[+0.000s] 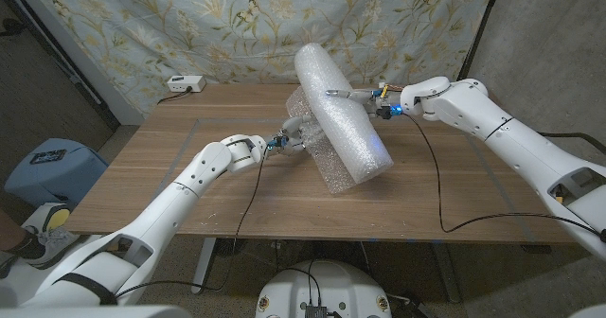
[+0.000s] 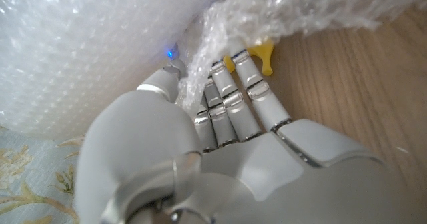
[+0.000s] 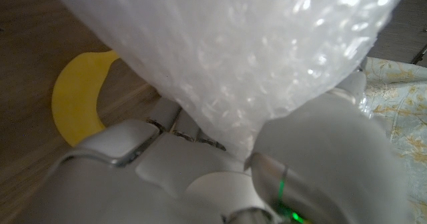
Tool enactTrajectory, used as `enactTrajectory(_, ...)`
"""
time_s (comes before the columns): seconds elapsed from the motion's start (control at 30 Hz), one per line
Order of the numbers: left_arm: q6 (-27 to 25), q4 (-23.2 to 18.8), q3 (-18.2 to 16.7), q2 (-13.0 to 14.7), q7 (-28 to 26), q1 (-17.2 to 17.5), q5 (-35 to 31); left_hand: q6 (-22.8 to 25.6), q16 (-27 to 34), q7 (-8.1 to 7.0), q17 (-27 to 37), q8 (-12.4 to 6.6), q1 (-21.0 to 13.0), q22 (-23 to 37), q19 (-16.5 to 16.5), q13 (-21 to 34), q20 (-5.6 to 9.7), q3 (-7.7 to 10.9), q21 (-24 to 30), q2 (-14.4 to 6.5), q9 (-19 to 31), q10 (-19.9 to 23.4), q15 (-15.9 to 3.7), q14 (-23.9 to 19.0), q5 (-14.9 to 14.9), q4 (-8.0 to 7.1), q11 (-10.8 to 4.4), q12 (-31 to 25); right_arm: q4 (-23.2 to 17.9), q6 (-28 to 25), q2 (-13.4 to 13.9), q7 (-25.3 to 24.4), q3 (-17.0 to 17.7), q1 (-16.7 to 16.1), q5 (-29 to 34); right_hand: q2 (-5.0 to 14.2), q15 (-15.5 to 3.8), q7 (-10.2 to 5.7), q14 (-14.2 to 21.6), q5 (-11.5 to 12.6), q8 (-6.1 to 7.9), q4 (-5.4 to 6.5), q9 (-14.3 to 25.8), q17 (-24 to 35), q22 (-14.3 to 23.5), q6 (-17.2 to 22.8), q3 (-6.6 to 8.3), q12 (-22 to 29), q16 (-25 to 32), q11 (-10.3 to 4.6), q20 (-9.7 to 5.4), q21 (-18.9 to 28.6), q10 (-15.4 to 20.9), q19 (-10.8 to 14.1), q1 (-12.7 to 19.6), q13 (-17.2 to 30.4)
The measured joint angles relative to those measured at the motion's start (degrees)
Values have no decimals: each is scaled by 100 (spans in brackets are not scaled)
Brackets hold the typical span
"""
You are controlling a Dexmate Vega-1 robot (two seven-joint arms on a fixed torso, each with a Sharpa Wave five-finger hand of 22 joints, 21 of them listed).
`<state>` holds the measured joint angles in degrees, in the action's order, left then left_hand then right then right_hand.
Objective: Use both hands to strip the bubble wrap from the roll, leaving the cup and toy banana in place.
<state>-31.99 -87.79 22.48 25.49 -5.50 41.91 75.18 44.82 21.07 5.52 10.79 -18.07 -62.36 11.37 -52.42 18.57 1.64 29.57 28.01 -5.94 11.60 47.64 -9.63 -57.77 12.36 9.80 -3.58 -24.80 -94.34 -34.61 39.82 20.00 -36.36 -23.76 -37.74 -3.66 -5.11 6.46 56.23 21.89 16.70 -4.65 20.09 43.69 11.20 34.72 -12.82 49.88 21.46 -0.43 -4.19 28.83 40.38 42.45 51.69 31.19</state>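
Though partly hidden by bubble wrap (image 1: 333,157), toy banana (image 3: 77,97) visible.

no readable text, no labels, no brands, no numbers, no signs

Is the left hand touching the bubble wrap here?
Touching. In the left wrist view the left hand has its fingers pressed into the loose edge of the bubble wrap, with the sheet bunched between thumb and fingers.

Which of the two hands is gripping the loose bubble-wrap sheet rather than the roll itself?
The left hand: it pinches the loose sheet hanging under the roll, while the right hand holds the roll's upper side.
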Motion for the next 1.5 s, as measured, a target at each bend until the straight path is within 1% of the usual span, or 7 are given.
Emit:
enactTrajectory(0.1, 0, 4, 2, 6, 0, -5, 0, 40, 0, -17, 37, 0, -111, 0, -22, 33, 22, 13, 36, -47, 27, 41, -41, -43, 0, 13, -1, 0, 0, 6, 0, -4, 0, 0, -65, 0, 0, 0, 0, 0, 0, 0, 27, 5, 0, 0, 0, -3, -5, 0, 20, 0, 0, 20, 0, 2)
enactTrajectory(0.2, -47, 5, 4, 19, -1, -7, 16, 112, 81, -68, 98, -37, -247, 0, -41, 87, 41, 37, 62, -93, 45, 106, -73, -116, 0, 41, -65, -58, 57, 19, -25, -7, 58, -70, -140, 0, 0, 0, 0, 0, 0, 0, 28, 26, 0, 0, 0, 5, -6, 0, 20, 0, 0, 20, 0, 3)
enactTrajectory(0.27, -64, 5, 5, 32, 4, -8, 24, 265, 168, -157, 162, -117, -385, 20, -62, 171, 62, 13, 146, -126, 93, 236, -139, -263, 0, 62, -176, -126, 91, 28, -40, -8, 85, -106, -209, 0, -1, 0, 1, 0, 0, 1, 28, 31, 0, -1, -1, 5, -29, 0, 20, 1, 0, 19, 0, 5)
enactTrajectory(0.4, -118, -13, 5, 72, 35, -11, 44, 507, 253, -275, 280, -272, -500, 51, -113, 320, 113, -21, 267, -199, 194, 420, -225, -413, -1, 28, -257, -280, 180, 65, -78, 2, 136, -164, -330, 2, -13, -1, 12, -44, 0, 23, 28, 31, 0, -1, -23, 5, -45, -1, 20, 28, 1, 19, -2, 6)
enactTrajectory(0.87, -193, -86, -10, 152, 99, -11, 97, 546, 265, -255, 395, -400, -594, 80, -165, 647, 182, -60, 422, -249, 337, 487, -256, -582, -44, -10, -224, -525, 526, 179, -199, 153, 218, -238, -616, 17, -62, -1, 63, -44, -39, 35, 53, 47, 0, 61, -35, 3, -88, -35, 20, 28, 34, 19, -17, 10)
enactTrajectory(1.33, -244, -87, -22, 173, 101, -29, 138, 547, 221, -256, 452, -449, -617, 80, -151, 854, 195, -83, 528, -226, 423, 481, -254, -600, -45, -33, -228, -641, 789, 208, -260, 378, 246, -237, -828, 40, -61, -23, 82, -71, -39, 47, 69, 80, 0, 82, -47, -10, -116, -13, 20, 28, 74, 19, -40, 12)
enactTrajectory(1.5, -262, -85, -30, 172, 98, -29, 177, 547, 177, -256, 478, -449, -617, 79, -120, 903, 226, -83, 549, -226, 452, 452, -246, -633, -45, -33, -255, -681, 1021, 221, -332, 500, 287, -237, -946, 40, -62, -22, 82, -71, -40, 47, 80, 80, 0, 82, -47, -28, -118, -14, 20, 28, 75, 19, -40, 13)
